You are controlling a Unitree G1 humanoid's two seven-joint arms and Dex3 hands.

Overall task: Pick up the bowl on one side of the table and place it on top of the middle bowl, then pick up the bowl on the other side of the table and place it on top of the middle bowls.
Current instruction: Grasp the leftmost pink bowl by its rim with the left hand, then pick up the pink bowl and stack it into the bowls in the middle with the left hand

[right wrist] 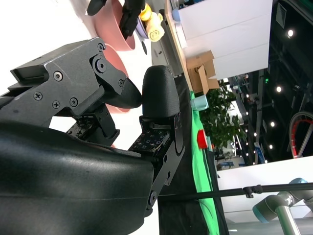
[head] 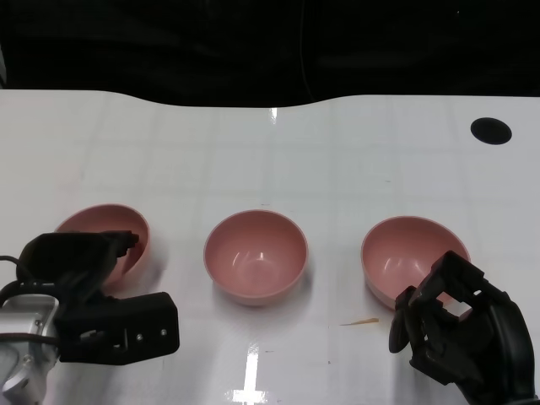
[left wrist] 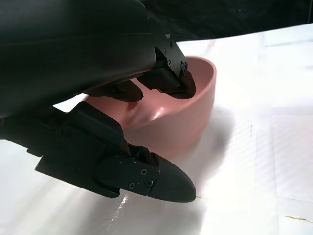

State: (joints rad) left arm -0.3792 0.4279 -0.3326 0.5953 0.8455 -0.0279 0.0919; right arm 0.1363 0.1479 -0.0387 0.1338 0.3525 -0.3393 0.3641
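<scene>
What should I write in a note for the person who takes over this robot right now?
Left hand: at the left bowl, fingers over the rim and inside, thumb outside; whether it grips yet cannot be told.
Right hand: beside the near rim of the right bowl, holding nothing.
Middle bowl: standing alone at the centre of the white table.
Done: nothing stacked yet; all three bowls are apart on the table.
Left: put the left bowl on the middle bowl, then the right bowl on top.

The pink bowl (left wrist: 188, 115) is straddled by the left hand (left wrist: 161, 132) — upper fingers (left wrist: 171, 83) inside, thumb outside its wall.
</scene>
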